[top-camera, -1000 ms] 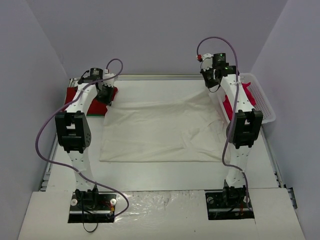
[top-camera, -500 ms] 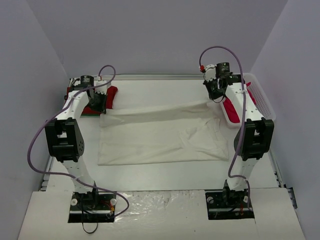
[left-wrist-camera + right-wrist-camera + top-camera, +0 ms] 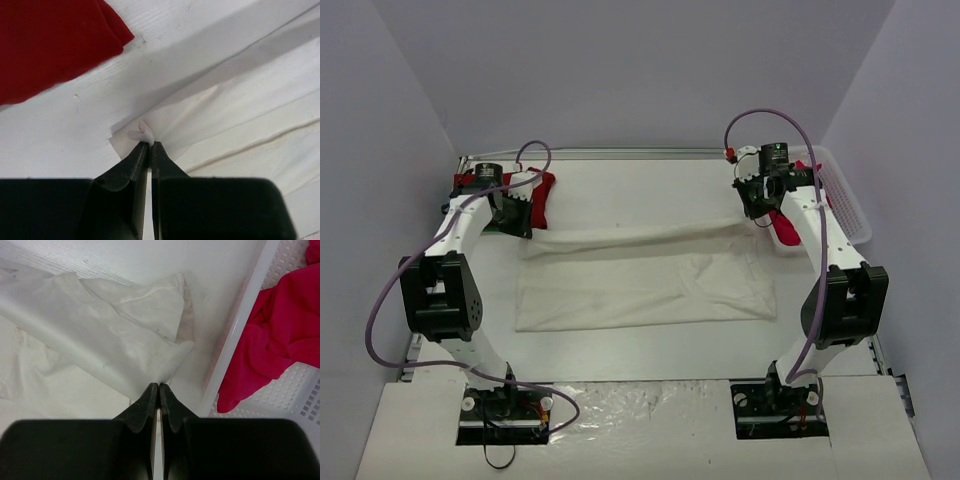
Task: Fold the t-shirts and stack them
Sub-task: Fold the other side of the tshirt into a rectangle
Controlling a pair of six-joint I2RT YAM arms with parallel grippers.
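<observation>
A large cream-white t-shirt (image 3: 640,280) lies spread across the middle of the table, its far edge lifted into a taut band between the two arms. My left gripper (image 3: 525,232) (image 3: 149,143) is shut on the shirt's far left corner. Shut on the far right corner is my right gripper (image 3: 752,216) (image 3: 158,385). A red t-shirt (image 3: 542,190) (image 3: 45,45) lies at the far left, behind the left gripper. A pinkish-red t-shirt (image 3: 786,232) (image 3: 275,335) lies in the basket at the right.
A white lattice basket (image 3: 845,200) (image 3: 295,390) stands along the table's right edge, close to my right arm. Grey walls close in the left, back and right. Bare table (image 3: 640,345) lies between the cream shirt and the arm bases.
Both grippers have pulled the cream shirt's far edge toward the near side, so the shirt now covers less depth. Both arms have swung outward.
</observation>
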